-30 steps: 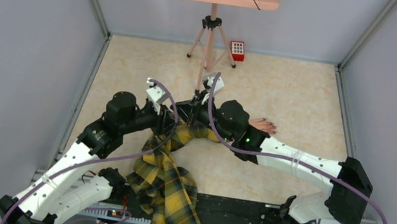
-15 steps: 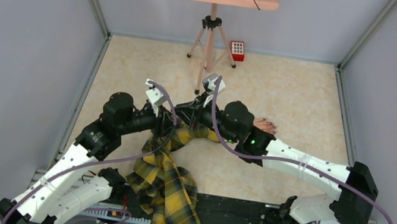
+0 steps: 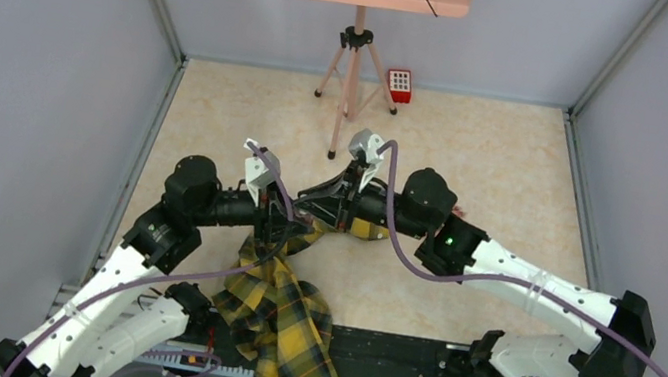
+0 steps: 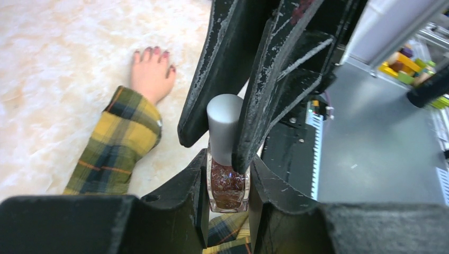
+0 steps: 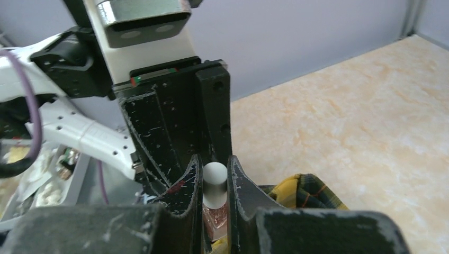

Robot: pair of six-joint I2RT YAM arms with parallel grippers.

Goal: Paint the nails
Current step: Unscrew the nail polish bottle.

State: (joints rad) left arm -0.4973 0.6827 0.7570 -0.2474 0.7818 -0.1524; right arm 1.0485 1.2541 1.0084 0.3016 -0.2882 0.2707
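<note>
Had the left end effector (image 4: 227, 161) clamped on the glass body of a small bottle (image 4: 227, 188), dark red glittery polish inside. Met it head-on with the right end effector (image 5: 214, 164), fingers pressed together on the grey cap (image 4: 223, 124). Held the bottle over a fold of the plaid sleeve (image 4: 119, 143), long axis running straight from one end effector to the other, cap seated on the glass and turned toward the right one.

Found the nails (image 4: 153, 52) well apart from the bottle, out on the pale hand (image 4: 151, 79), lying flat and palm down on the bench (image 4: 53, 79). Showed dark red and glossy at the fingertips, pointing away from the cuff. Ran the hand's long axis on in line with the sleeve end, toward the top of the left wrist view.

From the top view, lost nearly all of the hand under the right arm (image 3: 518, 278); caught the sleeve trailing back to the near edge between the two bases. Spotted a tripod stand (image 3: 349, 80) and a small red box (image 3: 399, 84) at the far side, well away from both end effectors.
</note>
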